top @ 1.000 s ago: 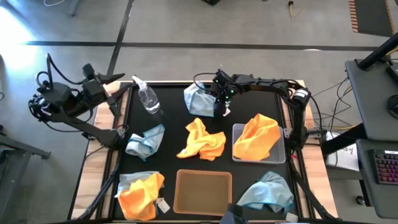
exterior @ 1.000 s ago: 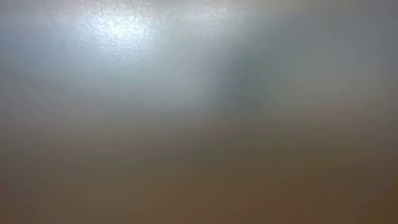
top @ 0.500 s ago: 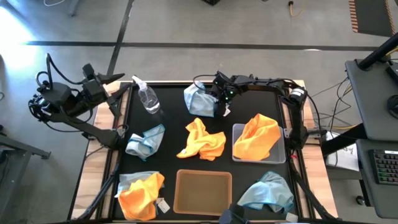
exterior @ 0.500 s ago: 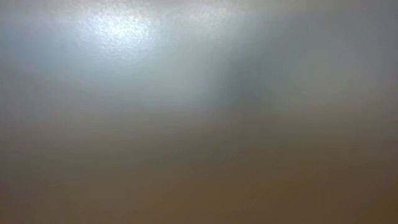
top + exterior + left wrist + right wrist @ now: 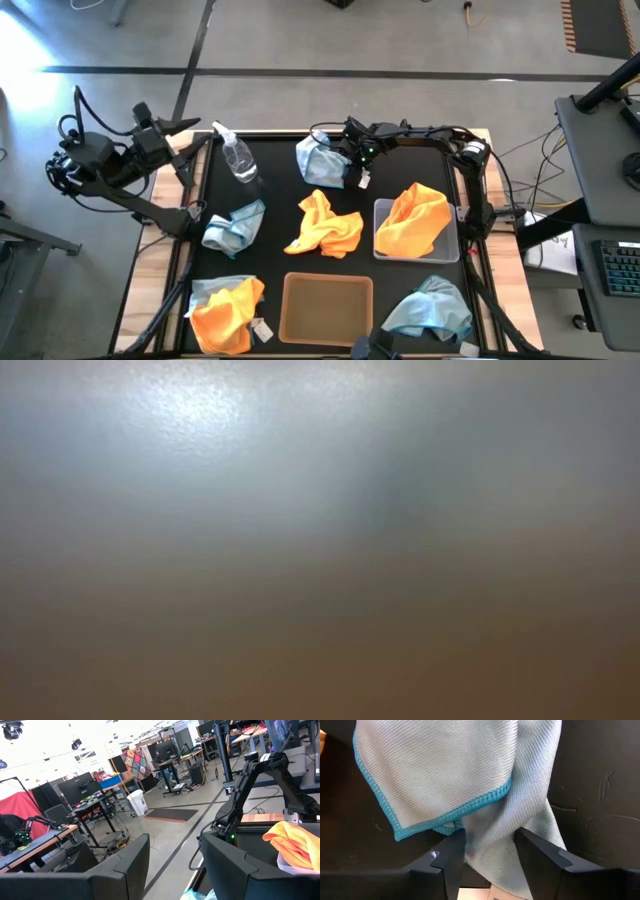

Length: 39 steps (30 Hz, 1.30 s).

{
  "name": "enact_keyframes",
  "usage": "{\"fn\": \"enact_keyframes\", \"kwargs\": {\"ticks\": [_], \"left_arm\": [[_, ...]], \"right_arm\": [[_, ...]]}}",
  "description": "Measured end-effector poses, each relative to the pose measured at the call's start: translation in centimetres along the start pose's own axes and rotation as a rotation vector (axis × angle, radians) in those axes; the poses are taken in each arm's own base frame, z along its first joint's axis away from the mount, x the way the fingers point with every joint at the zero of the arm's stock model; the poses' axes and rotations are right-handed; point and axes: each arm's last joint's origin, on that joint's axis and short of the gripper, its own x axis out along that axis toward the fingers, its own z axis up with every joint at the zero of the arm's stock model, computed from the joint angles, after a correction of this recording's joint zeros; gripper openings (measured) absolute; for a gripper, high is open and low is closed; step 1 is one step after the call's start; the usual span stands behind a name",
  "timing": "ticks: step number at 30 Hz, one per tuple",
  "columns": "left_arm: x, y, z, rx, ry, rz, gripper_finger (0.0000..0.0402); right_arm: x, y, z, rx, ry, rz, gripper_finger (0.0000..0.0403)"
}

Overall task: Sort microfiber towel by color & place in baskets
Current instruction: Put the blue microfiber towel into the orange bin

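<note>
We see the right gripper at the pale blue towel, fingers parted, cloth between them. Grip: we cannot tell. The left gripper waits open at the table's edge.

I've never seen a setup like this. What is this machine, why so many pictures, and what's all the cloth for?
It is a robot with two dark arms at a table. One camera looks straight down; one sits on each wrist; the table-level one shows only blur. Orange and pale blue cloths lie about, with a spray bottle. One orange cloth lies in the grey tray; the brown tray is empty. The right gripper has a blue cloth between its fingers at the far edge. The left gripper waits open, off the table's left corner.
</note>
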Motion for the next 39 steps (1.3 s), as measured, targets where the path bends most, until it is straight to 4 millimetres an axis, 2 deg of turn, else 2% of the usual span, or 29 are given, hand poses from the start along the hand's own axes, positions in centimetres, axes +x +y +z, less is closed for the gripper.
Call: {"fn": "enact_keyframes", "kwargs": {"ticks": [4, 13, 22, 29, 39], "left_arm": [[0.0, 0.0, 0.0, 0.0, 0.0, 0.0, 0.0165], [0.0, 0.0, 0.0, -0.001, -0.001, 0.0, 0.0165], [0.0, 0.0, 0.0, -0.001, -0.001, 0.0, 0.0165], [0.0, 0.0, 0.0, -0.001, -0.001, 0.0, 0.0165], [0.0, 0.0, -0.1, 0.032, 0.005, -0.003, 0.0165]], "right_arm": [[0.0, 0.0, 0.0, 0.001, 0.002, 0.0, 0.013], [0.0, 0.0, 0.0, 0.028, 0.003, 0.001, 0.0018], [-0.8, 0.4, 0.2, 0.114, -0.023, 0.069, 0.0009], [-4.4, 1.0, 1.3, 0.126, -0.16, 0.074, 0.0009], [-12.7, 2.7, 3.4, 0.171, -0.54, 0.098, 0.0009]]}}
